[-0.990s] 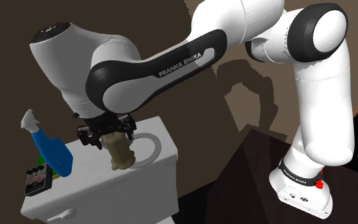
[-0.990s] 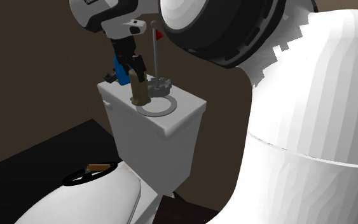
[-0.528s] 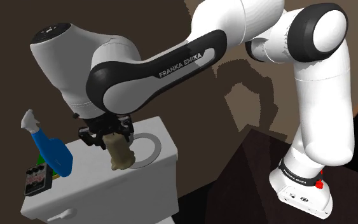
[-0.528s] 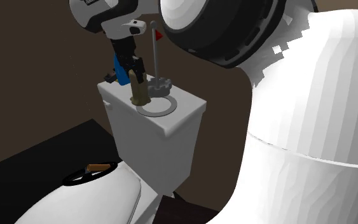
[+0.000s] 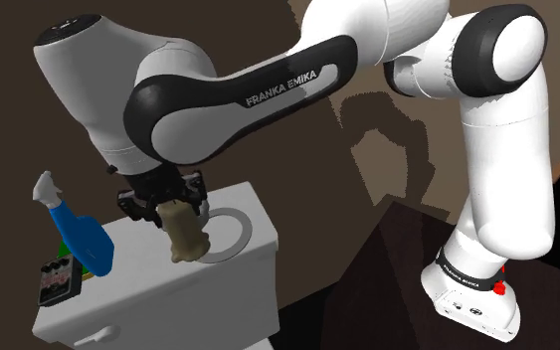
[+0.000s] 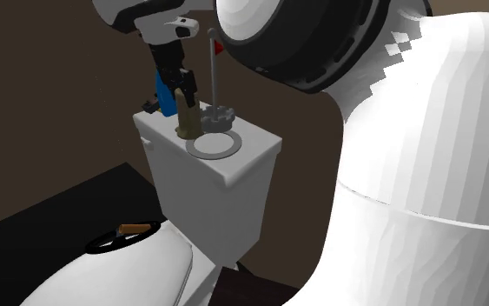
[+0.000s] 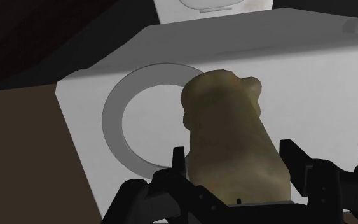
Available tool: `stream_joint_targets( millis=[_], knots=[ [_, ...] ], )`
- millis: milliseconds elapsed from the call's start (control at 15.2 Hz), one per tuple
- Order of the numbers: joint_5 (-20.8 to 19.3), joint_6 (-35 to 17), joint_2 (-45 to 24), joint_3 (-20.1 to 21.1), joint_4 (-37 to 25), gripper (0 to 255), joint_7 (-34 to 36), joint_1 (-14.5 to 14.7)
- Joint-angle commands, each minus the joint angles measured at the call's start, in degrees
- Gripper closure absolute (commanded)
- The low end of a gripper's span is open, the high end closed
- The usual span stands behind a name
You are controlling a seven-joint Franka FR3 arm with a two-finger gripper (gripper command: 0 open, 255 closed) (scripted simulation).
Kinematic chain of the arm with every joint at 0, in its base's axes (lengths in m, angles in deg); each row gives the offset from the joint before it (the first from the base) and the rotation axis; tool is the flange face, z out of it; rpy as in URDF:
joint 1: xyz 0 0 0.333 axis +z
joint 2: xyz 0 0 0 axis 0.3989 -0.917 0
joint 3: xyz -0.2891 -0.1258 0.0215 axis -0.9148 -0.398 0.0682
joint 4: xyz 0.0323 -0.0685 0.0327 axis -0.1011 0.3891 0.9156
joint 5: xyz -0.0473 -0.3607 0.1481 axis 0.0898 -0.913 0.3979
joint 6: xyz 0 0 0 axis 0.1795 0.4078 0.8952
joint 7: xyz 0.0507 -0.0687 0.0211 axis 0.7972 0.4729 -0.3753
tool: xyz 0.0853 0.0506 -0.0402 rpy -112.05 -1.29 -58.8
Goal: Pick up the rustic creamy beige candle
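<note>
Black gripper (image 5: 161, 204) has its fingers open around the lumpy beige candle (image 5: 186, 237), one finger each side. Candle is over the white toilet tank top (image 5: 158, 293), right by the grey ring (image 5: 240, 231). Can't tell if it touches the top. Blue spray bottle (image 5: 84, 239) stands near, approx. at the tank's other end.
</note>
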State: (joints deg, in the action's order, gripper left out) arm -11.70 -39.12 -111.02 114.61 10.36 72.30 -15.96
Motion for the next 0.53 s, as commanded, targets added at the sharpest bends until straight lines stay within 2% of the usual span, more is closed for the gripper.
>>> stream_joint_targets(
  millis=[0, 462],
  knots=[
    [0.07, 1.62, -0.03, 0.04, -1.78, 255, -0.4, 0.4],
    [-0.1, 7.2, -0.59, 0.01, -8.2, 255, -1.54, 2.22]
  ],
)
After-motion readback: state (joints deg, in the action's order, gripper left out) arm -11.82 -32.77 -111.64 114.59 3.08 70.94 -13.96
